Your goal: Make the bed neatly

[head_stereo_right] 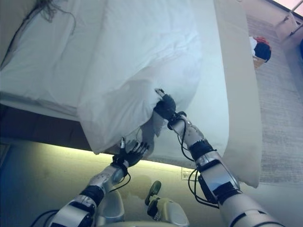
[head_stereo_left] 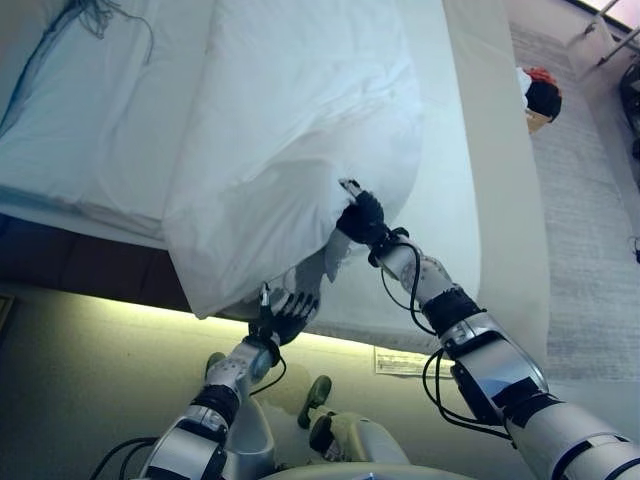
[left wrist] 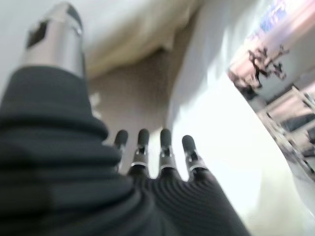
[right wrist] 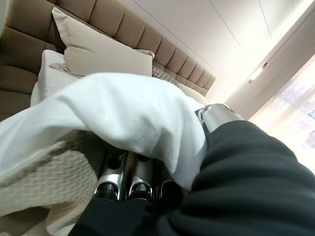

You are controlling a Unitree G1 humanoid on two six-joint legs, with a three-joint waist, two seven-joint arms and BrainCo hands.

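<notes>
A white duvet (head_stereo_left: 300,130) lies bunched and folded over on the bed (head_stereo_left: 455,210), with one corner hanging over the near edge. My right hand (head_stereo_left: 362,216) is at the duvet's near edge. In the right wrist view the duvet (right wrist: 123,113) drapes over its fingers (right wrist: 109,187), with the thumb (right wrist: 216,118) on top, so the hand is shut on the cloth. My left hand (head_stereo_left: 286,308) is lower, under the hanging corner by the bed's side. In the left wrist view its fingers (left wrist: 165,147) are straight and hold nothing.
Beige pillows (right wrist: 98,54) lean on a padded headboard (right wrist: 123,24). A grey fringe (head_stereo_left: 90,15) lies on the sheet at the far left. A red, black and white object (head_stereo_left: 540,95) sits on the grey carpet (head_stereo_left: 590,250). A pale printed piece is on the floor beside the bed.
</notes>
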